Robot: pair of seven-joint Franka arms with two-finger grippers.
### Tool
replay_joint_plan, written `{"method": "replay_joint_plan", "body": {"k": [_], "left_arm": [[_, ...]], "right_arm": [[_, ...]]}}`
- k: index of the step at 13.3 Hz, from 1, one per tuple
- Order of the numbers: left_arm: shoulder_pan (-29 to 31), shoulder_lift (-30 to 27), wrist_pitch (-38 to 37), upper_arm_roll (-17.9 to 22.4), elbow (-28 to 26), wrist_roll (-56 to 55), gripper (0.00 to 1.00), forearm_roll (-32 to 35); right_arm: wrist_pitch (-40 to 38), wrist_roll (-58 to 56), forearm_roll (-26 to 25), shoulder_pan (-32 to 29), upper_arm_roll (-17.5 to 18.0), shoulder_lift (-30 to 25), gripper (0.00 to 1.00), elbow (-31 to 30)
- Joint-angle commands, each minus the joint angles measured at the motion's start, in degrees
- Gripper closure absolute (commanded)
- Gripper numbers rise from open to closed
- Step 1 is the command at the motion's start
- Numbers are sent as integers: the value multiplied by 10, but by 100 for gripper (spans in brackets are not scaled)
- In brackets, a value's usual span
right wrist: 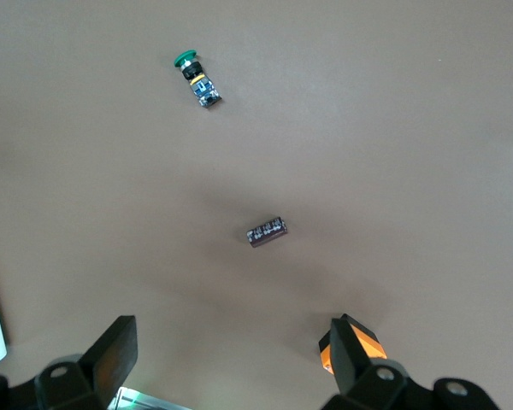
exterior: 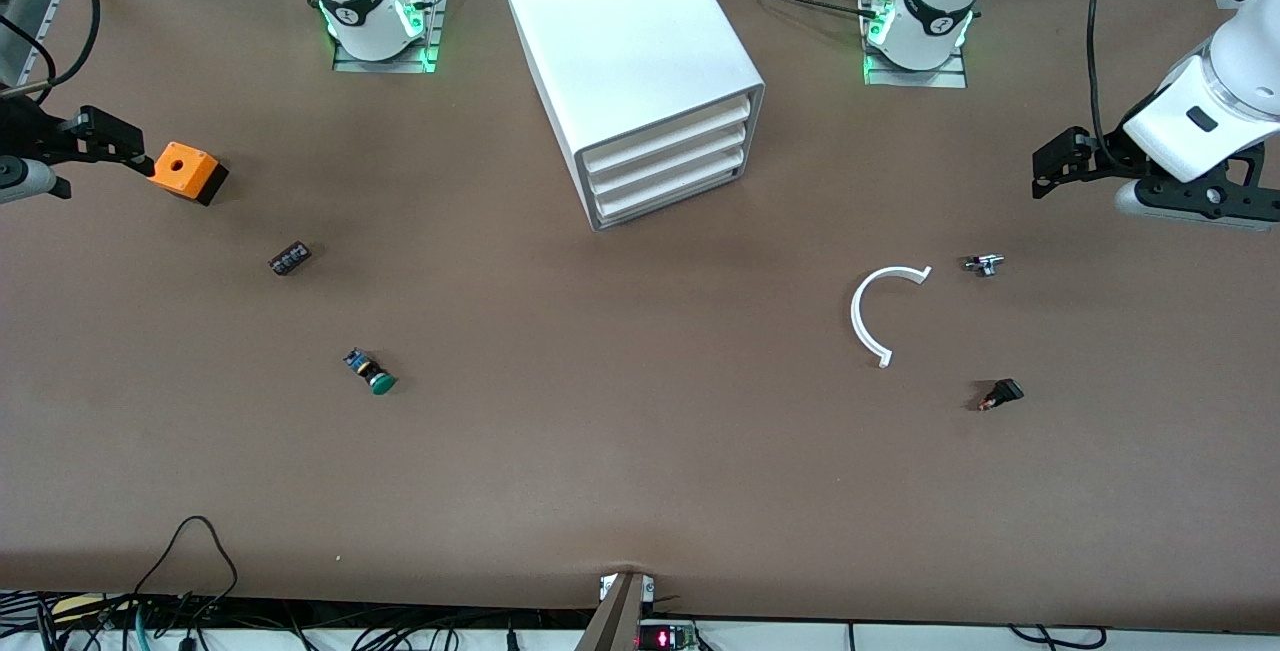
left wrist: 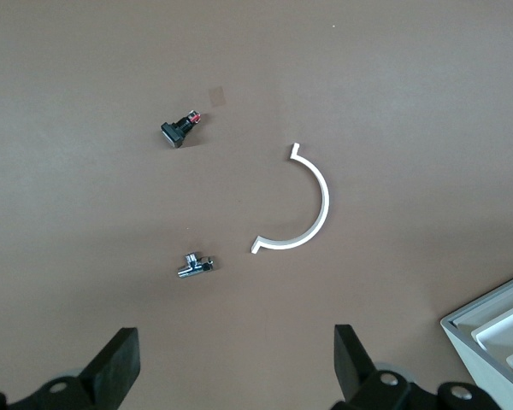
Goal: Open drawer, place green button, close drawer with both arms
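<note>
The white cabinet [exterior: 630, 41] stands at the middle of the table near the arms' bases, and its lowest drawer [exterior: 668, 195] is shut like the ones above it. The green-capped button [exterior: 370, 372] [right wrist: 197, 79] lies on its side on the brown table, toward the right arm's end and nearer the front camera than the cabinet. My right gripper [exterior: 120, 143] [right wrist: 232, 346] hangs open beside the orange cube [exterior: 186, 171], holding nothing. Up over the left arm's end of the table, my left gripper [exterior: 1046, 169] [left wrist: 235, 359] is also open and empty.
A small black cylindrical part [exterior: 289, 258] [right wrist: 266, 231] lies between the cube and the button. Toward the left arm's end lie a white half-ring [exterior: 884, 315] [left wrist: 303, 205], a small metal piece [exterior: 984, 264] [left wrist: 193, 266] and a black switch [exterior: 1002, 394] [left wrist: 179, 130].
</note>
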Motion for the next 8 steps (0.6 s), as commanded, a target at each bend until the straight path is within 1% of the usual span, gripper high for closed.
{"method": "replay_joint_plan", "body": {"k": [1, 8], "left_arm": [[-1, 9, -11, 1, 18, 4, 0, 11], [-1, 10, -11, 0, 18, 3, 0, 11]], "right_arm": [[-4, 1, 9, -5, 6, -6, 0, 0], [3, 4, 9, -5, 4, 3, 0, 7]]}}
